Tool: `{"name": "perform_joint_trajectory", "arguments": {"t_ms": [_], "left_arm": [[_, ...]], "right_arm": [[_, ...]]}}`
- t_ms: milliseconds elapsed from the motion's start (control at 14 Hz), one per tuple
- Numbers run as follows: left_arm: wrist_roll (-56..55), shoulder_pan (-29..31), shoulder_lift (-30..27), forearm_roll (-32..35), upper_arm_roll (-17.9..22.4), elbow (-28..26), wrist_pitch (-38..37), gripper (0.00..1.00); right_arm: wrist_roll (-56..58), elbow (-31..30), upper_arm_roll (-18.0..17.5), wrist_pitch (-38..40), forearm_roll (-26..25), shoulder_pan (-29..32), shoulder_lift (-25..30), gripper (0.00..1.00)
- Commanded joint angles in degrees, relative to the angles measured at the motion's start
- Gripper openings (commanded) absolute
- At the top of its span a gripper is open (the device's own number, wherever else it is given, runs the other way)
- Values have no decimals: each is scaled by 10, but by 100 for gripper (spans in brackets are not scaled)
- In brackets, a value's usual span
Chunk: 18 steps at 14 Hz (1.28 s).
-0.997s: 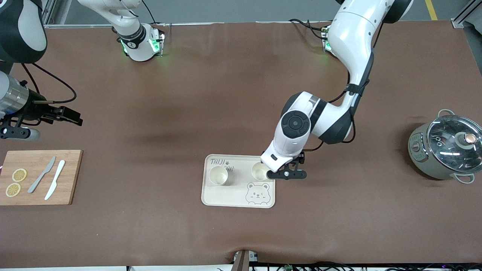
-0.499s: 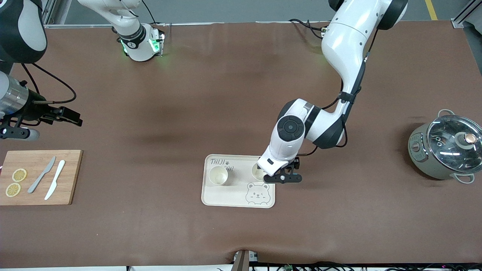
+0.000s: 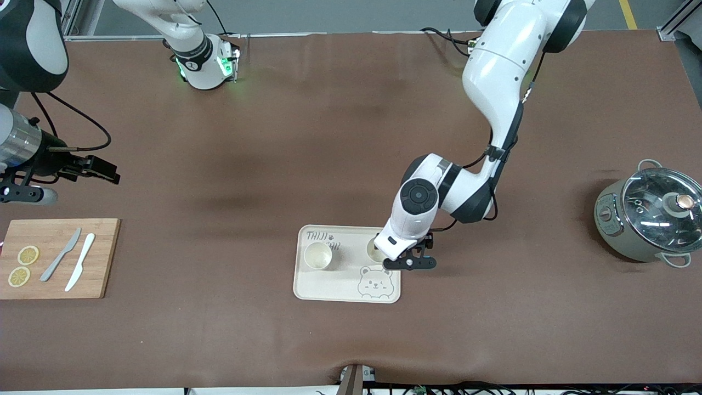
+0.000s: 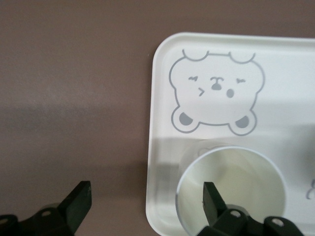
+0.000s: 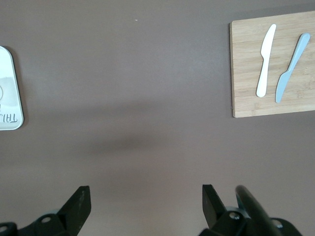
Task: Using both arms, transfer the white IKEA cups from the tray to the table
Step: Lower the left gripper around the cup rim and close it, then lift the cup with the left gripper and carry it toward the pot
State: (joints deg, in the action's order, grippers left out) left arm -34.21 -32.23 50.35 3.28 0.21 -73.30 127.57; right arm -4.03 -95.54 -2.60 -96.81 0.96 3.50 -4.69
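Observation:
Two white IKEA cups stand upright on the cream bear tray (image 3: 340, 288). One cup (image 3: 318, 255) stands in full view at the tray's right-arm end. The other cup (image 3: 373, 253) is partly hidden under the left arm's hand. My left gripper (image 3: 399, 255) hangs open over that cup. In the left wrist view the left gripper (image 4: 145, 194) has one fingertip (image 4: 210, 194) over the cup's (image 4: 246, 182) mouth, the other over bare table beside the tray (image 4: 160, 142). It holds nothing. My right gripper (image 3: 103, 168) waits open and empty over the table at the right arm's end, as the right wrist view (image 5: 145, 196) confirms.
A wooden cutting board (image 3: 104, 258) with two lemon slices (image 3: 27, 255), a grey knife (image 3: 60, 255) and a white knife (image 3: 80, 269) lies at the right arm's end. A grey lidded pot (image 3: 647, 219) stands at the left arm's end.
The left arm's hand has slid a little toward the right arm's end and come down over the cup, still open. The right arm has not moved.

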Motion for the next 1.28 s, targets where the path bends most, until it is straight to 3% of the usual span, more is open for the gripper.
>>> {"name": "perform_joint_trajectory", "arguments": {"t_ms": [0, 712, 855, 926, 1068, 1211], "left_arm": [[-17, -5, 10, 13, 4, 14, 4, 100], [-15, -4, -1, 9, 1, 13, -2, 100], [-16, -5, -2, 9, 0, 13, -2, 74], [-18, -5, -2, 9, 0, 14, -2, 54], [-18, -6, -3, 9, 0, 13, -4, 0], [-17, -6, -3, 10, 0, 13, -4, 0]], "right_arm": [[-5, -11, -1, -3, -2, 0, 13, 100], [-5, -11, -1, -3, -2, 0, 14, 100], [-6, -11, -1, -3, -2, 0, 13, 100], [-5, -11, -1, -3, -2, 0, 14, 100], [-5, -11, -1, -3, -2, 0, 13, 100], [-5, -11, -1, -3, -2, 0, 13, 100]]}}
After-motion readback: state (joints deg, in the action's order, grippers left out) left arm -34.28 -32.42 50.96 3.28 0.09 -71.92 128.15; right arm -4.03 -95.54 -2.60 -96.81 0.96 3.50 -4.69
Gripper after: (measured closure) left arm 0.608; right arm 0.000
